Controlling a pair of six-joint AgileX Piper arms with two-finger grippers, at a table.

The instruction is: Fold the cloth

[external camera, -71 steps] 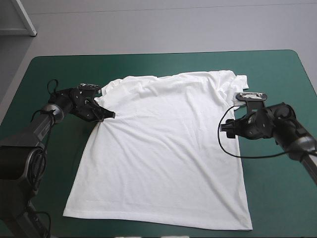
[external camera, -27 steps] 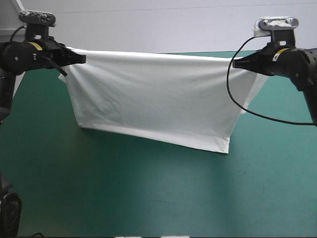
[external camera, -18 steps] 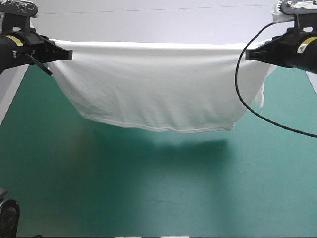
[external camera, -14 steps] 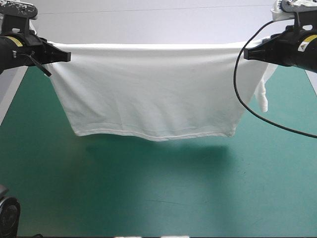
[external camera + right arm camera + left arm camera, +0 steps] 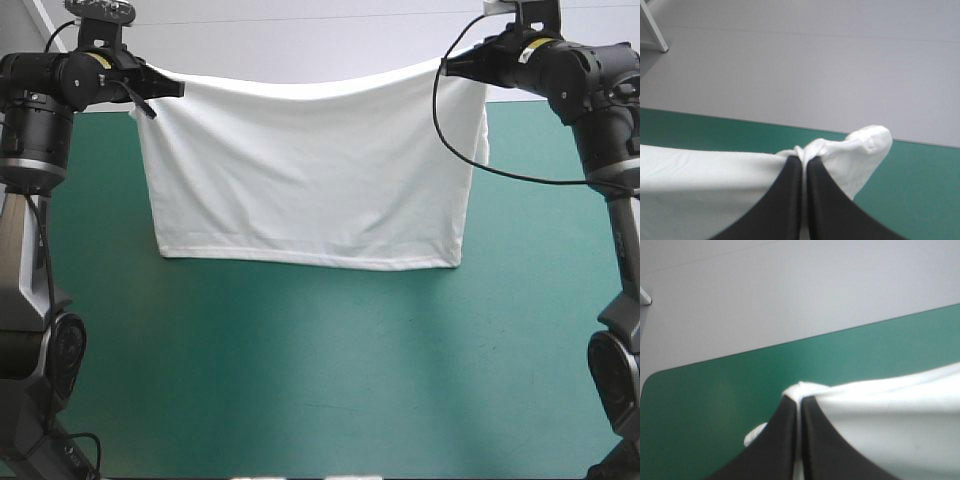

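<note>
The white T-shirt (image 5: 310, 165) hangs in the air as a sheet between both arms, its top edge sagging a little in the middle and its lower hem level above the teal-green table (image 5: 300, 370). My left gripper (image 5: 178, 89) is shut on the T-shirt at its upper left corner. At the upper right corner my right gripper (image 5: 446, 66) is shut on the T-shirt too. In the left wrist view the black fingers (image 5: 785, 440) pinch white cloth (image 5: 890, 415) at the tip. In the right wrist view a bunched fold (image 5: 860, 150) sticks out beside the shut gripper (image 5: 803, 161).
The teal-green table's near half lies bare under the hanging shirt. Its far edge (image 5: 790, 342) shows beyond the cloth, with grey floor behind it.
Both arms have swung the shirt back toward the far side and drawn closer together. The hem, earlier billowing, now hangs straight and the top edge sags.
</note>
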